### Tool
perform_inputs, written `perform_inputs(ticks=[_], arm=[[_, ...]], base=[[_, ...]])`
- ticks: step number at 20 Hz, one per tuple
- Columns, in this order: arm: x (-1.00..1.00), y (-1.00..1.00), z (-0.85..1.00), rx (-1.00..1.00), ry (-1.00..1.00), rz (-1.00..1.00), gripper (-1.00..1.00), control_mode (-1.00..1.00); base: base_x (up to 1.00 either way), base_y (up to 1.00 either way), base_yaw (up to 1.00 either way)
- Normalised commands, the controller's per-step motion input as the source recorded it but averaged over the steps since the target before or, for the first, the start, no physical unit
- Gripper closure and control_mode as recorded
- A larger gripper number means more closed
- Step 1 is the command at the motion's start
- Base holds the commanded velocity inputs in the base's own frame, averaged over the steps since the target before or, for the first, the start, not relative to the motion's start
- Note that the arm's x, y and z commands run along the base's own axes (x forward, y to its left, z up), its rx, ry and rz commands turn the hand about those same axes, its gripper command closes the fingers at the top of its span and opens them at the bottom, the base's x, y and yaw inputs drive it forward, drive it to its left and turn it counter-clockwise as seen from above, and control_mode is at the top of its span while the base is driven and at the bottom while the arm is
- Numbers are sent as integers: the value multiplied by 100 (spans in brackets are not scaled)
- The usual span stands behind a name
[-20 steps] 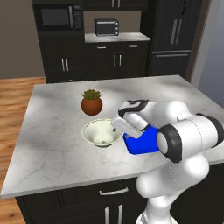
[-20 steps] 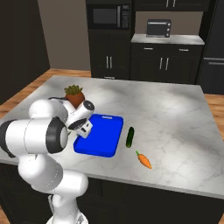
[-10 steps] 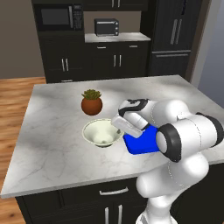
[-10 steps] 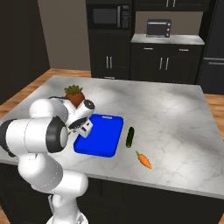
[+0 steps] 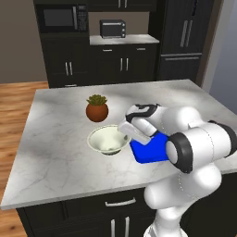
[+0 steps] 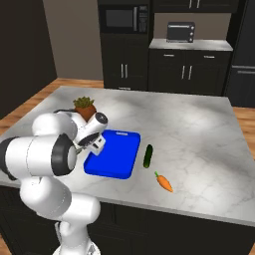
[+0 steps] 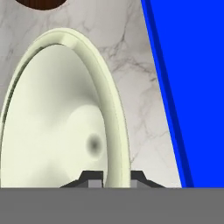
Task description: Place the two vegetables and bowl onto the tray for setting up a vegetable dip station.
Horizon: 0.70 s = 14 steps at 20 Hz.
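Your gripper [image 7: 112, 176] is clamped on the right rim of the bowl [image 7: 57, 131], one fingertip inside, one outside; the bowl sits on the counter [image 5: 55, 148]; the tray [image 7: 192, 87] lies just beside it, on its right.

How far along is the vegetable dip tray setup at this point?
Nothing is on the blue tray yet. In hand: the hand is shut on the rim of the bowl, which sits on the counter beside the tray. Left: moving the bowl, the cucumber and the carrot onto it.
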Motion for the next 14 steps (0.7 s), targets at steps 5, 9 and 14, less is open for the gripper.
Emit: perform_inputs(ticks=[5,9,14], arm=[[0,0,28,2,-7,-9,100,-100],[0,0,19,2,-6,-8,100,-100],[4,0,22,4,-3,-11,100,-100]], base=[[0,0,0],[0,0,0],[0,0,0]])
